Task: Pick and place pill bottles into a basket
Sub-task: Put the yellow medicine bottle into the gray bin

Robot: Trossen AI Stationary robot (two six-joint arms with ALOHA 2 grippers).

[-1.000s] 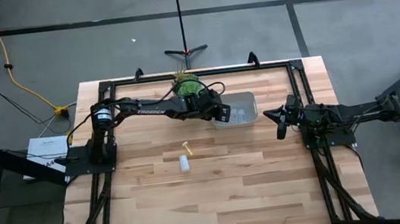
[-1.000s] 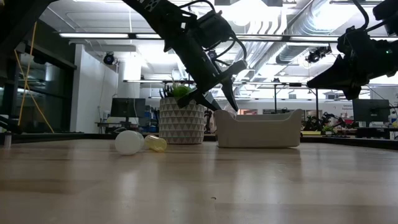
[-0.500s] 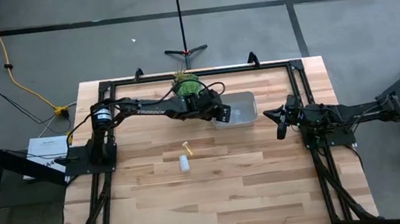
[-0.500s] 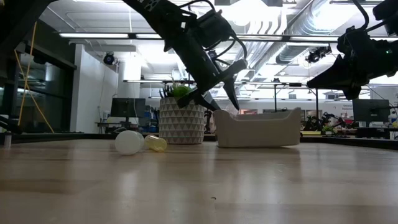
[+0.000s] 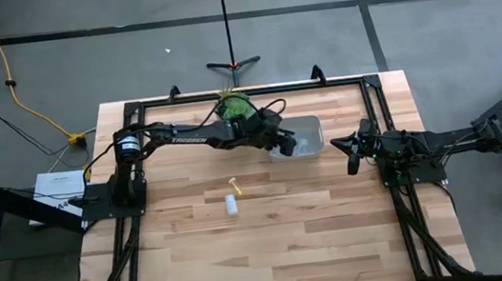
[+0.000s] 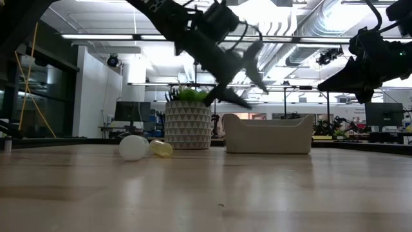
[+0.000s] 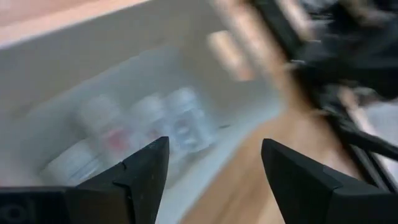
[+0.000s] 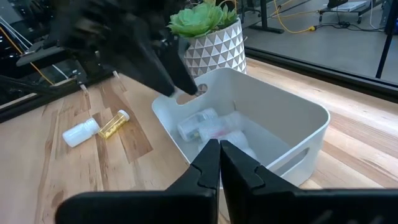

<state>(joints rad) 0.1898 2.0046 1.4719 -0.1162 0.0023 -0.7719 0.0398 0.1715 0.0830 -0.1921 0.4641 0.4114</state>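
Wooden table (image 5: 273, 243) underneath everything, both arms reaching in from 9 and 3 o'clock. Basket (image 5: 297, 139) near the far edge at about 1 o'clock from table centre, just beside the potted plant (image 5: 236, 107), probably parked there to sit within reach of either arm. Several pill bottles (image 8: 208, 127) already lying inside. Two more out on the wood near centre: a white bottle (image 5: 231, 204) and a yellowish bottle (image 5: 234, 185) at its 12 o'clock, likely next to fetch. Left gripper (image 6: 248, 80) stretched long across the table, raised over the basket's rim, fingers spread wide, holding nothing. Right gripper (image 5: 351, 152) waiting at 3 o'clock of the basket, fingers pressed together, empty.
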